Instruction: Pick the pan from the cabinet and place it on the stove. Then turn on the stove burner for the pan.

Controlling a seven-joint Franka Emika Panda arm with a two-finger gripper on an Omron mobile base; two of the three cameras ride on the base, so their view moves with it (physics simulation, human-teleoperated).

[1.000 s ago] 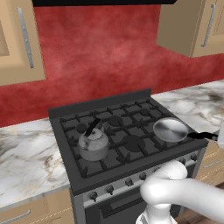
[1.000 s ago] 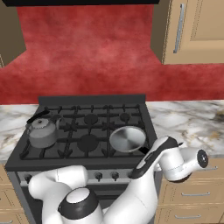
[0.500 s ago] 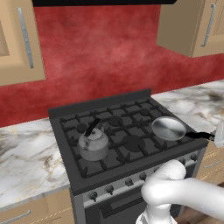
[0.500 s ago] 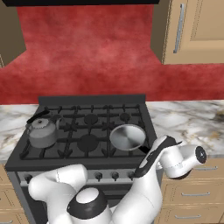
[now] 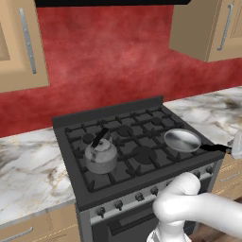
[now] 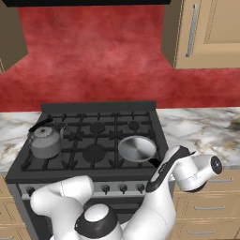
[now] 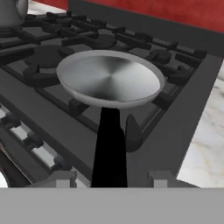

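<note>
The silver pan (image 5: 182, 140) (image 6: 137, 148) (image 7: 109, 81) rests on the front right burner of the dark gas stove (image 5: 137, 118) (image 6: 96, 129). Its black handle (image 7: 109, 148) sticks out over the stove's front right corner, straight toward my hand. My gripper (image 7: 109, 179) is open, with a grey fingertip showing on each side of the handle and a gap between each tip and the handle. In the left base view the hand (image 5: 236, 147) is at the right edge, at the handle's end. A row of small knobs (image 5: 139, 196) (image 6: 115, 188) runs along the stove front. The tan cabinet (image 6: 206, 33) hangs at the upper right, doors closed.
A grey kettle (image 5: 100, 156) (image 6: 45, 140) with a black handle stands on the front left burner. Marble counter (image 5: 28, 175) (image 6: 201, 129) flanks the stove on both sides. Another tan wall cabinet (image 5: 19, 42) hangs at upper left, and drawer units (image 6: 206, 206) sit below the counter.
Almost nothing: the pan stays on the front right burner and my hand stays at the end of its handle.
</note>
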